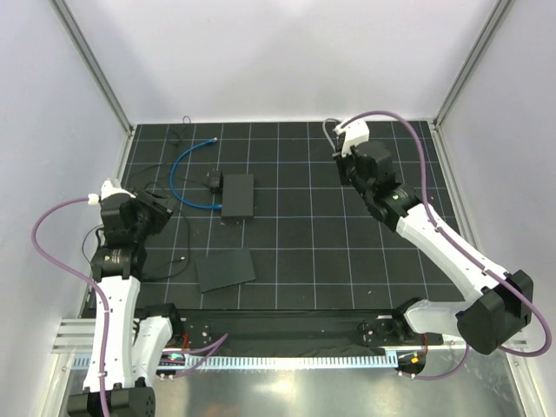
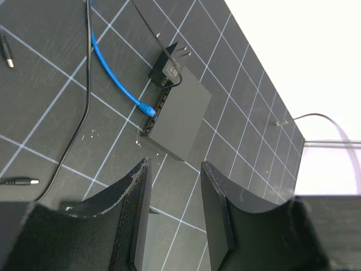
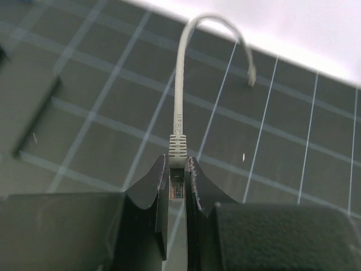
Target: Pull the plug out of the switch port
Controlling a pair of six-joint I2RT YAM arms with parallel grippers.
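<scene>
Left gripper (image 2: 175,169), spread wide and empty near the bench's left edge, faces the plug (image 2: 147,108) seated in the switch port (image 2: 154,113); apparently the approach stage: next, advance and pinch it.

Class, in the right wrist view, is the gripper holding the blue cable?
No, the right gripper pinches the grey cable by its connector.

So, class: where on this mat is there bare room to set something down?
Bare: the mat between the switch box and the right gripper, and the strip right of the flat slab. Crowded: left of the switch box, among the blue cable, adapter and black wire.
</scene>
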